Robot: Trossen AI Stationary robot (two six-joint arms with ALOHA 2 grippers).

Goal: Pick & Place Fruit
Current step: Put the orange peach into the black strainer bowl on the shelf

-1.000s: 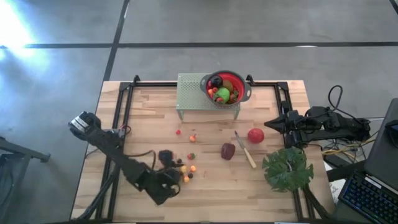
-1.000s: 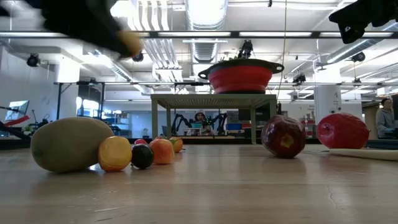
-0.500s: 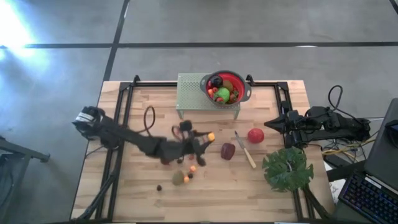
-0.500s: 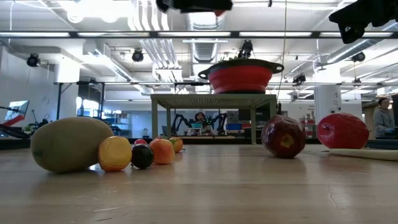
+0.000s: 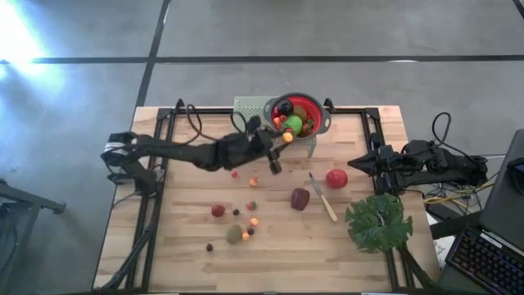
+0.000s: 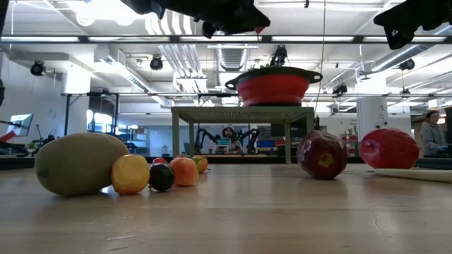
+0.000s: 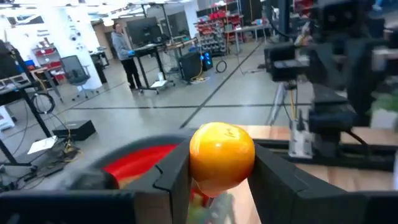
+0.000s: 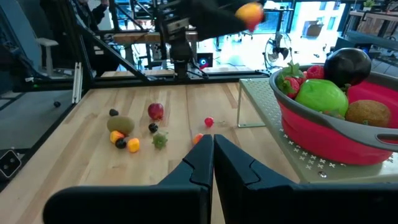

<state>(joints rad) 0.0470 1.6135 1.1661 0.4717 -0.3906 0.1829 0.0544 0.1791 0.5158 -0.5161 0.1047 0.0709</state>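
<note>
the left gripper (image 7: pixel 221 180) is pinching a small orange fruit (image 7: pixel 222 154) across its middle, fingers partly closed; it looks light, hard, smooth, likely slippery.

pale planked wood table (image 5: pixel 360 254), glossy orange fruit (image 7: pixel 221 153), perforated metal stand (image 5: pixel 250 123), red plastic-looking colander (image 8: pixel 348 134).

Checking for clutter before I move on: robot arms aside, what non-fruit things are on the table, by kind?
Knife: 1
Green leaf: 1
Red bowl: 1
Perforated stand: 1
Total: 4
</note>
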